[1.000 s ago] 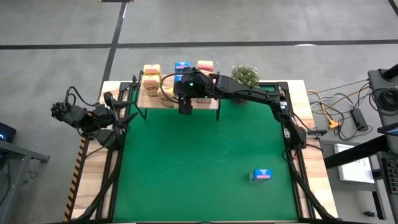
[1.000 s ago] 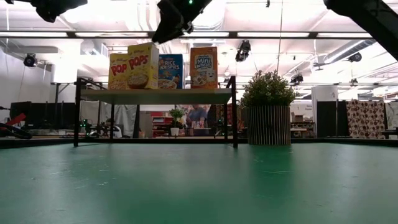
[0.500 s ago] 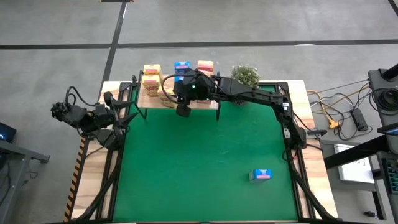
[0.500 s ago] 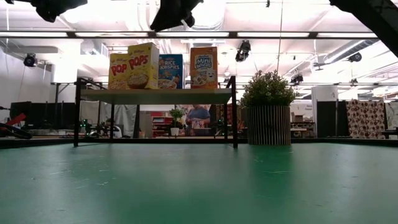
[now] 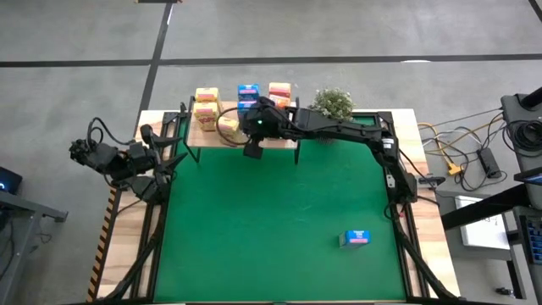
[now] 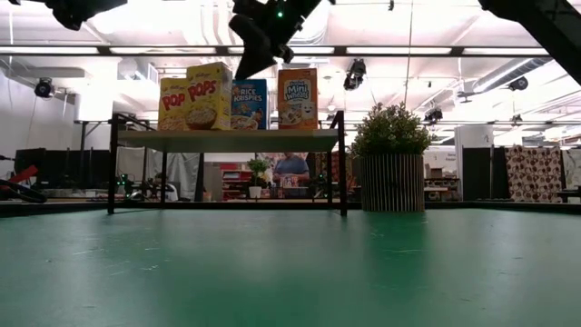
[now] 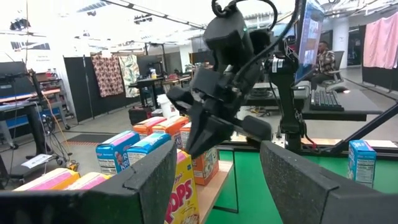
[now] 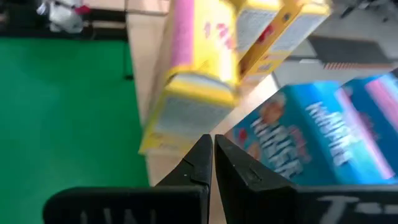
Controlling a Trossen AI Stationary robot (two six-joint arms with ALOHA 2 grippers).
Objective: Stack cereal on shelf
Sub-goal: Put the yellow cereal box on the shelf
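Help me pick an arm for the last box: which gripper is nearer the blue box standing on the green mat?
Right. The right gripper hangs at the shelf's front edge; the left gripper waits at the table's left edge, farther from the blue box.

nine cereal boxes [image 5: 356, 238]; one shelf [image 6: 227, 141]; one plant [image 6: 390, 127]

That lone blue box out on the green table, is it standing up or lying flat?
Standing up: the blue box shows its narrow top to the overhead camera.

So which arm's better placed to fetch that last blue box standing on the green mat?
Probably right. The blue box stands on the right arm's side; the right gripper, shut and empty, hangs over the shelf. The left gripper is parked at the far-left edge.
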